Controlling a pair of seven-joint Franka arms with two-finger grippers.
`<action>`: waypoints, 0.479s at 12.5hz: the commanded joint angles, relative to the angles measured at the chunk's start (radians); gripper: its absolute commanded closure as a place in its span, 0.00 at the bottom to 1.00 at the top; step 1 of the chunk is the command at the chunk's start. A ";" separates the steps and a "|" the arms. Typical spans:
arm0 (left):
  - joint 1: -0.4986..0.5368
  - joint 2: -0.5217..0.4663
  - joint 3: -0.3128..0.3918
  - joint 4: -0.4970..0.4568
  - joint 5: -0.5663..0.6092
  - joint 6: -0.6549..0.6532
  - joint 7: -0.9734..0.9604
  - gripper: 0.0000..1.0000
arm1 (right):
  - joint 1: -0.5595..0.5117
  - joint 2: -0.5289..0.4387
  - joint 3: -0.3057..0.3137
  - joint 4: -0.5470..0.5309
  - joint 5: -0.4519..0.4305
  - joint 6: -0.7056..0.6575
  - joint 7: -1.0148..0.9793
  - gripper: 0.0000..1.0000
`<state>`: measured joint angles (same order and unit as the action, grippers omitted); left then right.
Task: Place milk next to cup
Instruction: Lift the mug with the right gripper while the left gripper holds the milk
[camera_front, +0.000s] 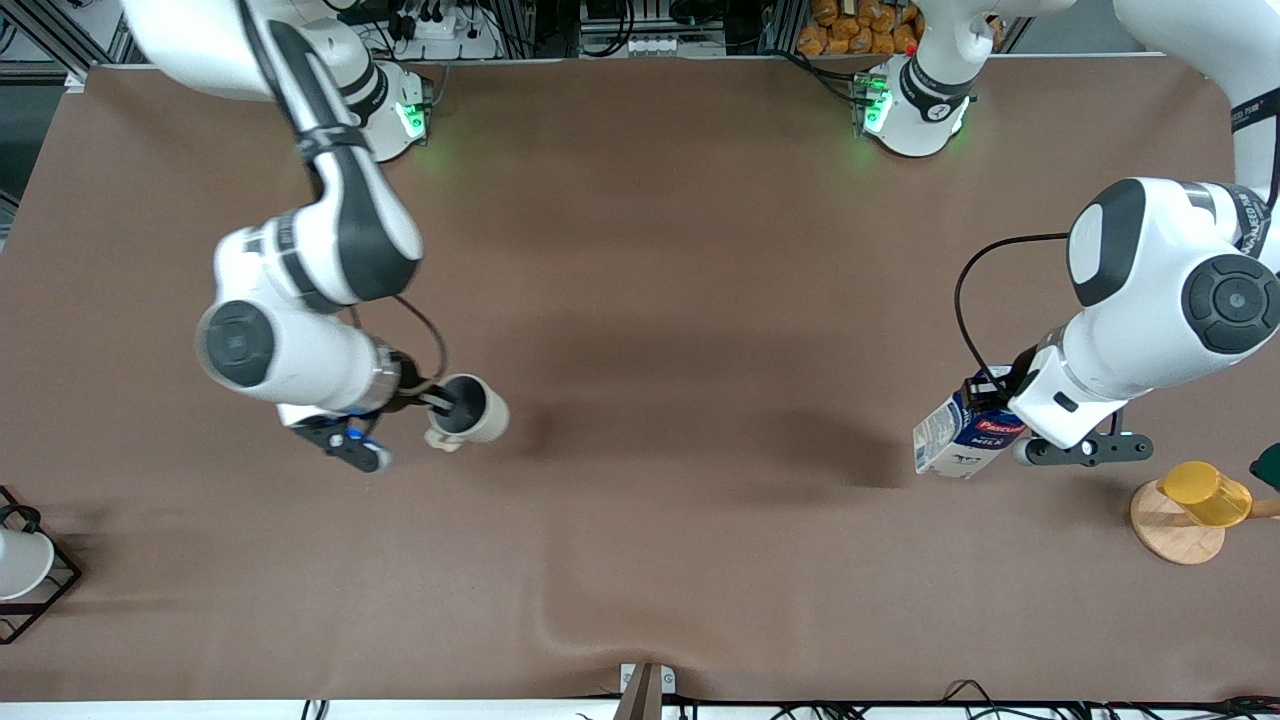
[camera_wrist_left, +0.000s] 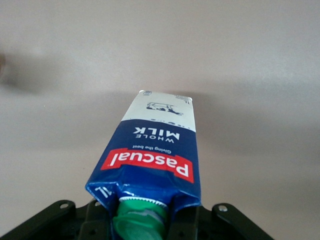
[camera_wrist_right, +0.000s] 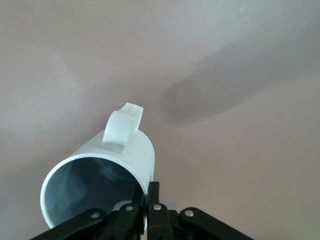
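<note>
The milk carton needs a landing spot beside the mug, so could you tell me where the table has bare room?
The widest bare stretch lies between the cup, held by the right gripper, and the milk, held by the left gripper. It is crowded at the left arm's end near the yellow cup, and at the right arm's end by the wire rack.

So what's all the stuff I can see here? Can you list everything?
Dark blue and white milk carton with green cap: one, held tilted over the table's left-arm end.
Cream-beige ceramic mug with dark grey inside: one, held by its rim over the table's right-arm end.
Yellow cup on round wooden base: one, at the left-arm end, nearer the front camera than the carton.
White cup in black wire rack: one, at the right-arm end's edge.
Brown table: one.
Left gripper: jaws shut on the carton's top.
Right gripper: jaws shut on the mug's rim.
</note>
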<state>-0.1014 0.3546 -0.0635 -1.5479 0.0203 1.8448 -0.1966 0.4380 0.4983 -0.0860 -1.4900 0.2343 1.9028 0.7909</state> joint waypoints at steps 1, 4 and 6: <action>0.000 -0.039 -0.015 -0.012 0.024 -0.007 -0.026 1.00 | 0.102 0.101 -0.014 0.057 0.014 0.106 0.184 1.00; -0.004 -0.059 -0.050 0.021 0.026 -0.051 -0.090 1.00 | 0.195 0.176 -0.014 0.063 0.013 0.238 0.296 1.00; -0.006 -0.056 -0.073 0.045 0.027 -0.087 -0.125 1.00 | 0.223 0.201 -0.014 0.063 0.007 0.245 0.301 1.00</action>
<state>-0.1054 0.3074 -0.1158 -1.5249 0.0203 1.7966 -0.2734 0.6457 0.6646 -0.0862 -1.4722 0.2346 2.1553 1.0730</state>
